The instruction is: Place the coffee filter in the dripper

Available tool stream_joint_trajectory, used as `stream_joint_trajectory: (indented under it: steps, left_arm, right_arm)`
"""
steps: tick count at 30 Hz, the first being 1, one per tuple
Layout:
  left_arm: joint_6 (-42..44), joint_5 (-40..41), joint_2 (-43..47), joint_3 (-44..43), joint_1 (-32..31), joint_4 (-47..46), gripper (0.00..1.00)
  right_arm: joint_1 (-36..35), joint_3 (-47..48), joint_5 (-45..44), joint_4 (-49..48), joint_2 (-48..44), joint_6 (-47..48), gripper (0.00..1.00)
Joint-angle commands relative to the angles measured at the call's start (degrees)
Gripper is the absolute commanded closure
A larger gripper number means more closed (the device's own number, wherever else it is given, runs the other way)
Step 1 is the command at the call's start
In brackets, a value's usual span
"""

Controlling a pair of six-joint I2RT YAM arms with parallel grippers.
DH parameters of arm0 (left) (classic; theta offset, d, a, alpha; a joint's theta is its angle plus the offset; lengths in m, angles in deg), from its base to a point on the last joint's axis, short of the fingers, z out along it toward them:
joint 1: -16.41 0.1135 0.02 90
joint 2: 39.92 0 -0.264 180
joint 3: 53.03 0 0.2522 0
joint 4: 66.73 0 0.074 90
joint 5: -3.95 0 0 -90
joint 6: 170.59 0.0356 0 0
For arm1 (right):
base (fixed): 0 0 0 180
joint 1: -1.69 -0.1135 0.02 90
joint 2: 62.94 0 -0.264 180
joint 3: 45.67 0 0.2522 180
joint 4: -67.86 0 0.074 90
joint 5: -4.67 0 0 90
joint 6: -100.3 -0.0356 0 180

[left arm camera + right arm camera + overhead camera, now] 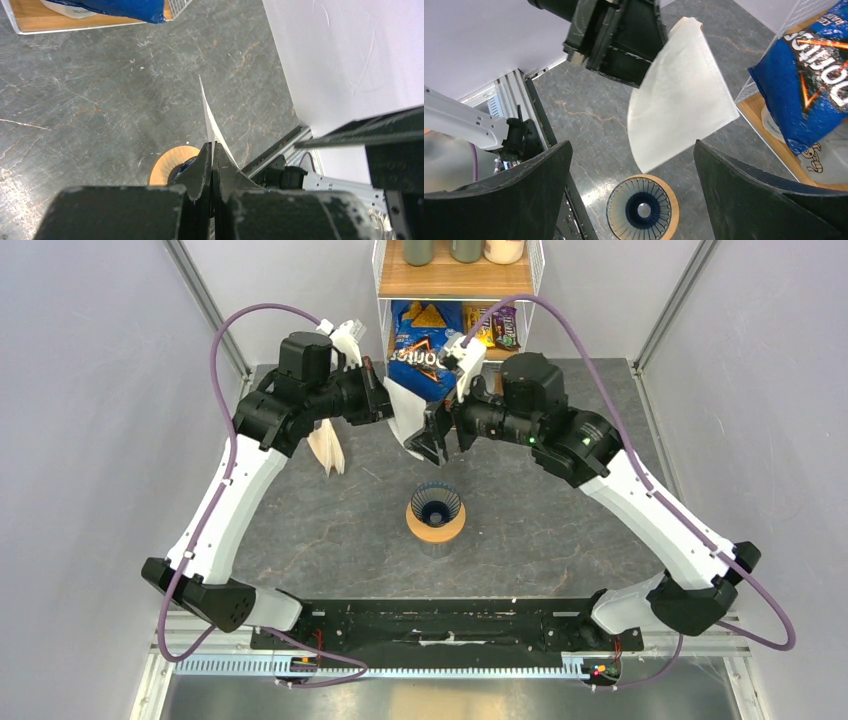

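Left gripper (212,152) pinched the coffee filter (679,95) flat, aloft near the dripper (642,209). Right gripper (438,440) stood wide open — likely to spread it.

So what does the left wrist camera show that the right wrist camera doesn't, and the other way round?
Left wrist only: the coffee filter edge-on, a thin white sheet pinched in the left gripper. Right wrist only: the filter's broad flat face, the ribbed inside and centre hole of the dripper from above, and the right gripper wide open, holding nothing. Both: the filter, the dripper on its tan ring, the grey table and the blue chip bag.
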Motion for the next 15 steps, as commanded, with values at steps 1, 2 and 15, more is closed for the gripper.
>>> stream_joint_trajectory:
  steps: [1, 2, 15]
  left_arm:
    - [-5.19, 7.06, -0.03, -3.30, -1.29, -1.56, 0.98]
    - [-5.59, 7.45, -0.08, -3.38, -1.33, -1.60, 0.98]
    - [-6.62, 5.54, -0.36, -3.92, -1.87, -2.04, 0.98]
  right_arm:
    - [-3.83, 2.73, -5.82, -3.43, 1.72, 0.27, 0.01]
    - [-4.81, 2.86, -7.90, -3.44, 2.07, 1.45, 0.01]
    - [-9.43, 0.99, -27.86, -8.34, 3.80, 8.92, 0.24]
